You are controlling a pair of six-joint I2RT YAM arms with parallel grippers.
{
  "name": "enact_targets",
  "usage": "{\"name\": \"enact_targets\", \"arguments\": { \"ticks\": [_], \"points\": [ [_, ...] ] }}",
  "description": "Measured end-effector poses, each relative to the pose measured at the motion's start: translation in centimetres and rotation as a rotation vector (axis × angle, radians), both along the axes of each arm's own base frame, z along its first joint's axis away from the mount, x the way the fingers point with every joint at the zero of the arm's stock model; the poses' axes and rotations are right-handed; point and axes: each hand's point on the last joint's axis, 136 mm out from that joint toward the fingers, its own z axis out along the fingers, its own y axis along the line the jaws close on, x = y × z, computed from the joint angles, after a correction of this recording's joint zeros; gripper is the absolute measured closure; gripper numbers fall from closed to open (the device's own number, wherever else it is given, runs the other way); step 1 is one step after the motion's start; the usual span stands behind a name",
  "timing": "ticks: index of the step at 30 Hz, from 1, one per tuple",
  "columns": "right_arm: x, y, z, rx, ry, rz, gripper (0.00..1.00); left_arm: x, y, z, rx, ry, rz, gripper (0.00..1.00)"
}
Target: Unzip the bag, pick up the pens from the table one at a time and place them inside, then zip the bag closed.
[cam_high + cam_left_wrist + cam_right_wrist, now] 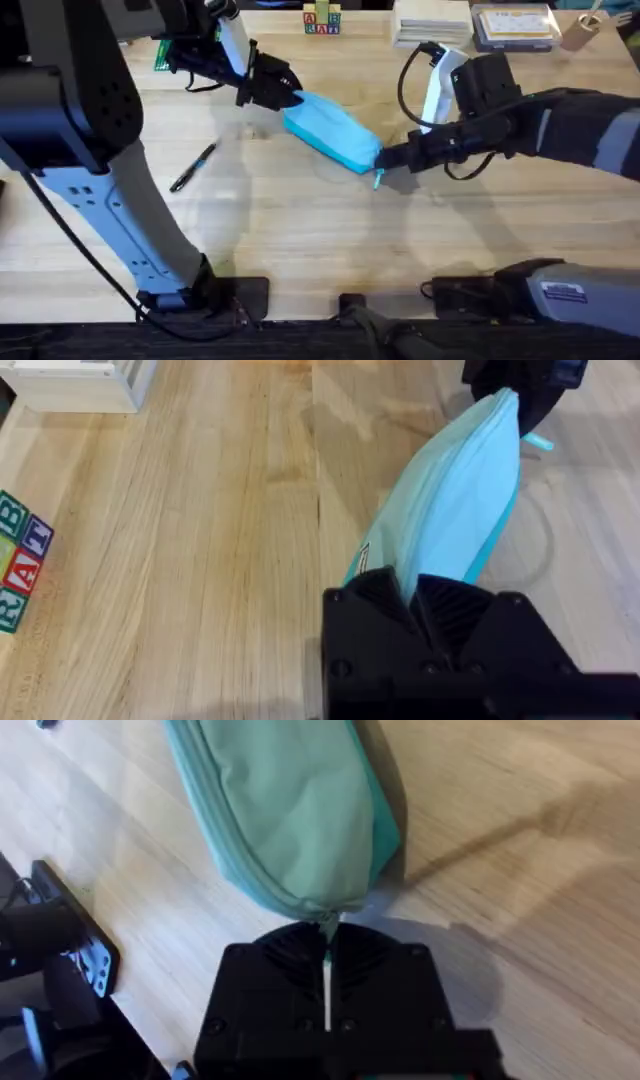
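Note:
The light-blue bag [330, 130] is held slanted at both ends, its left end raised off the table. My left gripper [287, 97] is shut on its upper-left end; in the left wrist view the bag [455, 500] runs away from my gripper [415, 595]. My right gripper [385, 158] is shut at the lower-right end, pinching the pull cord [327, 975] that hangs from the bag [290, 810]; the cord's tip [378, 180] shows below. One pen [193, 166], dark with a silvery part, lies on the table to the left of the bag.
Letter blocks [322, 20] stand at the table's far edge, also seen as blocks [20, 560] in the left wrist view. Stacked boxes [432, 22] and a case [515, 27] sit at the back right. The arm bases stand at the near edge.

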Motion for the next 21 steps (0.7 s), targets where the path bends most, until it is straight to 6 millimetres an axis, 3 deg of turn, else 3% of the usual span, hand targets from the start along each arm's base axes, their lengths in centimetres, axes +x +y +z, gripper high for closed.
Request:
{"name": "enact_targets", "arguments": {
  "ticks": [7,21],
  "points": [
    [-0.4,-0.3,0.4,-0.017,0.025,-0.020,0.970,0.0,0.0,0.0,0.000,0.003,0.000,0.959],
    [1.4,-0.4,6.2,-0.015,-0.110,-0.041,0.970,0.0,0.0,0.0,0.000,0.000,0.000,0.958]
  ]
}}
